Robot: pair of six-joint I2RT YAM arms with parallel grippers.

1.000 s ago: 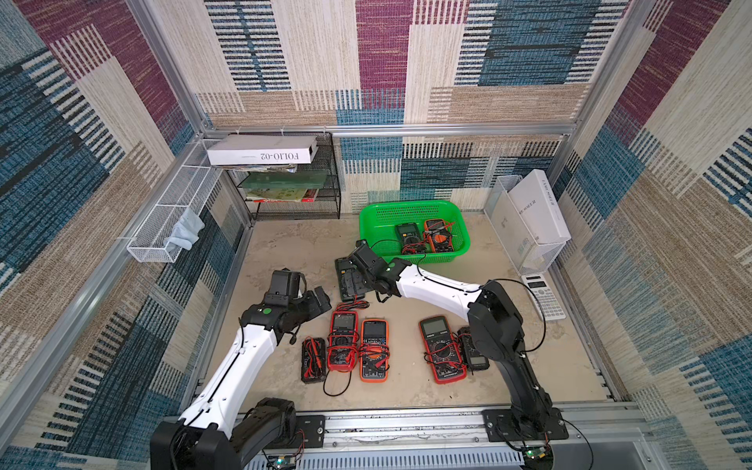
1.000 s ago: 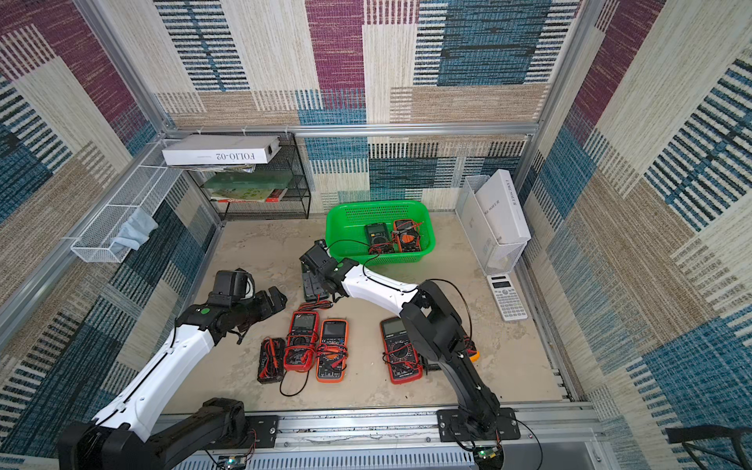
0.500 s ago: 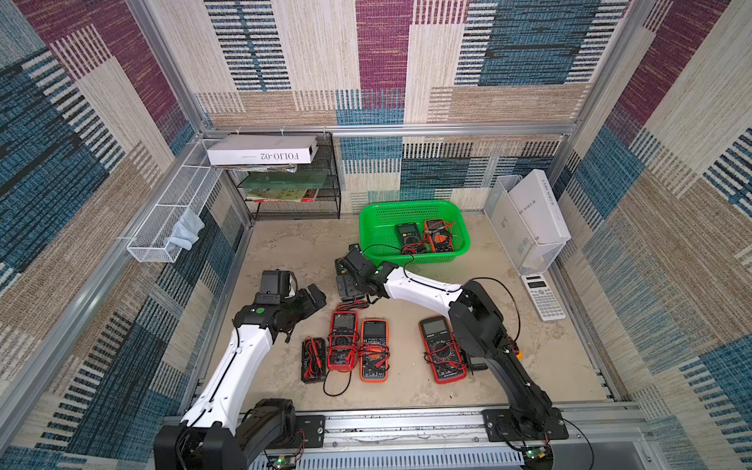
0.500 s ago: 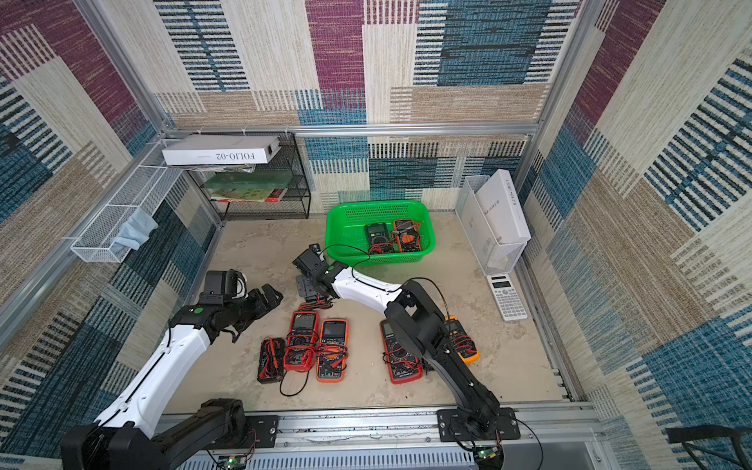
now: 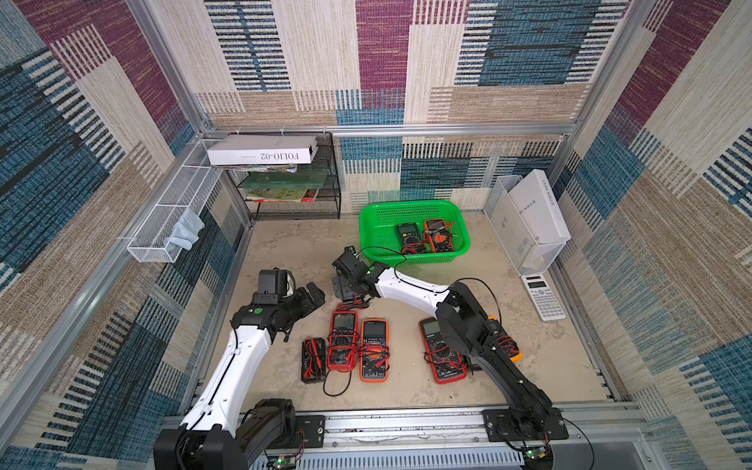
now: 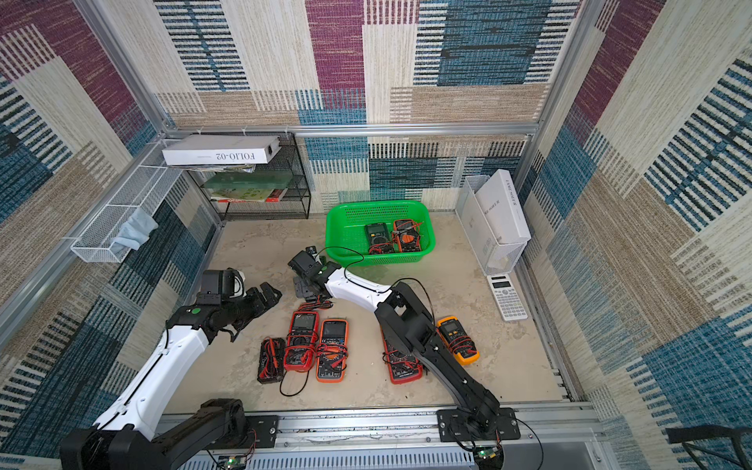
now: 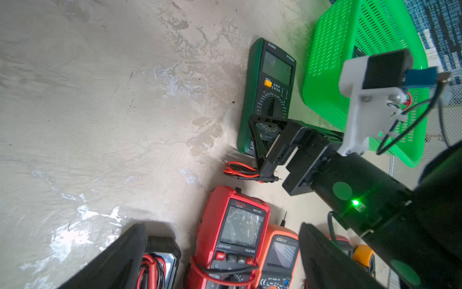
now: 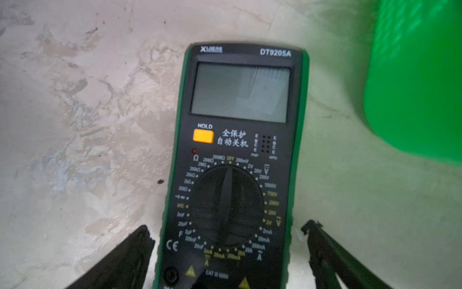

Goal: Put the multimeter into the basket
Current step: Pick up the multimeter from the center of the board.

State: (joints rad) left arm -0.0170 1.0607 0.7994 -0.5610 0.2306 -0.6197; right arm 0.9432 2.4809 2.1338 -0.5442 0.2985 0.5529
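The right end effector (image 8: 227,229) is hanging low over the dark green multimeter (image 8: 237,150). Its jaws are standing spread wide, so one finger is sitting on each long side of the meter's lower body, level with the dial. A sliver of counter (image 8: 75,125) is showing between each finger and the casing, so it is gripping nothing yet. Straddling the narrow width looks deliberate, since that is probably the only span the jaws can close across. The meter is lying flat and face up on the counter, just beside the near corner of the basket (image 5: 411,205) but outside it. Any carry should therefore be short: a lift over the rounded rim and a release. Two meters, one dark (image 5: 409,236) and one orange (image 5: 439,236), are lying side by side in the basket toward its far side from this arm, and the part nearest the waiting meter is lying bare. A bundle of red and black leads (image 7: 240,171) is trailing at the meter's foot; I judge it could dangle and catch on the rim. The left end effector (image 5: 315,293) is hovering well apart to the side. The left wrist view shows its jaws open and holding nothing, which seems meant to leave the other arm room. A row of other multimeters (image 5: 358,346) is lying further back toward the robot, untouched.
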